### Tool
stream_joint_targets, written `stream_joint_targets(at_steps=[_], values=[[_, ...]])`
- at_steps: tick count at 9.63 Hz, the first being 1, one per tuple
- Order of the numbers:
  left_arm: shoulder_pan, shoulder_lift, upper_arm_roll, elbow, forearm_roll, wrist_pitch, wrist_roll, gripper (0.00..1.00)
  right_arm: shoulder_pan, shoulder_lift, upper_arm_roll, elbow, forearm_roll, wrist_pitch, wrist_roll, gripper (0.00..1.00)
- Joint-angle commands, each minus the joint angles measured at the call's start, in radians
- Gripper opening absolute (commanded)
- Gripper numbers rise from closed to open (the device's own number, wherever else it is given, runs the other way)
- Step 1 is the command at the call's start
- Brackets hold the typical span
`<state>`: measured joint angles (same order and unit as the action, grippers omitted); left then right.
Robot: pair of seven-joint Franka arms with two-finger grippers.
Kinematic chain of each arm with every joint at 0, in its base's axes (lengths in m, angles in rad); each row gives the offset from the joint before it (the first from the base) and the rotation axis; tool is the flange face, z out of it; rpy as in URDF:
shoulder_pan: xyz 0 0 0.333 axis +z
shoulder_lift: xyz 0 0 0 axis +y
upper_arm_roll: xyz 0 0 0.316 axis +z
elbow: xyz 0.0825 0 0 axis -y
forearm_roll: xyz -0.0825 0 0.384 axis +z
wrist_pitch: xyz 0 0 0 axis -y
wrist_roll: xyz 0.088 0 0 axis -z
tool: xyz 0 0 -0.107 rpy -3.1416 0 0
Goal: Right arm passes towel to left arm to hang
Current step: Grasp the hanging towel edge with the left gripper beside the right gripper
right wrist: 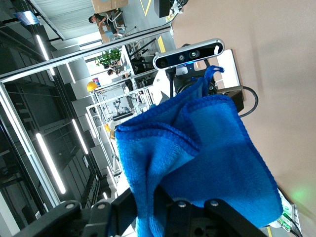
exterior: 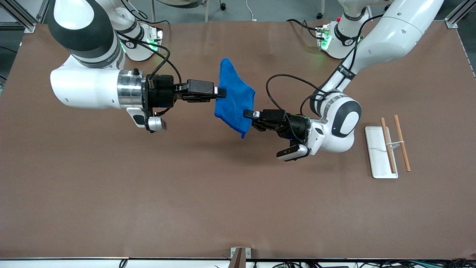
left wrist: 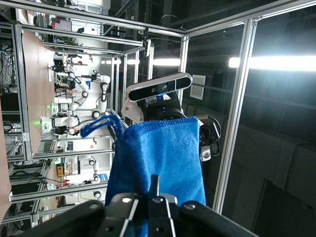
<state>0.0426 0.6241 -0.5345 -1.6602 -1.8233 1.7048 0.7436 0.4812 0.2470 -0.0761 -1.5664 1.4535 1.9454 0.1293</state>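
Front view showed the towel (exterior: 233, 99) stretched in the air above the tabletop (exterior: 148, 186), both the right gripper (exterior: 221, 92) and left gripper (exterior: 248, 114) pinching it. Pulling apart before one released could tear it free.

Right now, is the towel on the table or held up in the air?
In the air. The towel hangs between both tools, gripped by the right tool and the left tool, its shadow cast on the table.

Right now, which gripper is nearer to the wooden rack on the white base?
Left. The left gripper holds the towel mid-table, toward the rack. The right gripper grips the towel too.
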Motion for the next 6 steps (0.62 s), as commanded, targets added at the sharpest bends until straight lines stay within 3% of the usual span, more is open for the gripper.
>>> stream_joint_targets(at_steps=[1, 2, 3, 6], values=[[0.049, -0.006, -0.002, -0.021, 0.093, 0.007, 0.007, 0.01, 0.008, -0.005, -0.005, -0.006, 0.025, 0.006, 0.001, 0.00], [0.057, -0.012, -0.002, -0.021, 0.099, 0.007, -0.001, 0.00, 0.001, -0.005, -0.005, -0.006, 0.024, 0.000, 0.009, 0.28], [0.059, -0.018, -0.002, -0.021, 0.099, 0.007, -0.004, 0.00, 0.000, -0.005, -0.005, -0.006, 0.022, 0.003, 0.007, 0.99], [0.071, -0.023, 0.004, -0.021, 0.102, 0.009, -0.007, 0.00, -0.030, -0.005, -0.014, -0.015, 0.002, -0.003, -0.002, 1.00]])
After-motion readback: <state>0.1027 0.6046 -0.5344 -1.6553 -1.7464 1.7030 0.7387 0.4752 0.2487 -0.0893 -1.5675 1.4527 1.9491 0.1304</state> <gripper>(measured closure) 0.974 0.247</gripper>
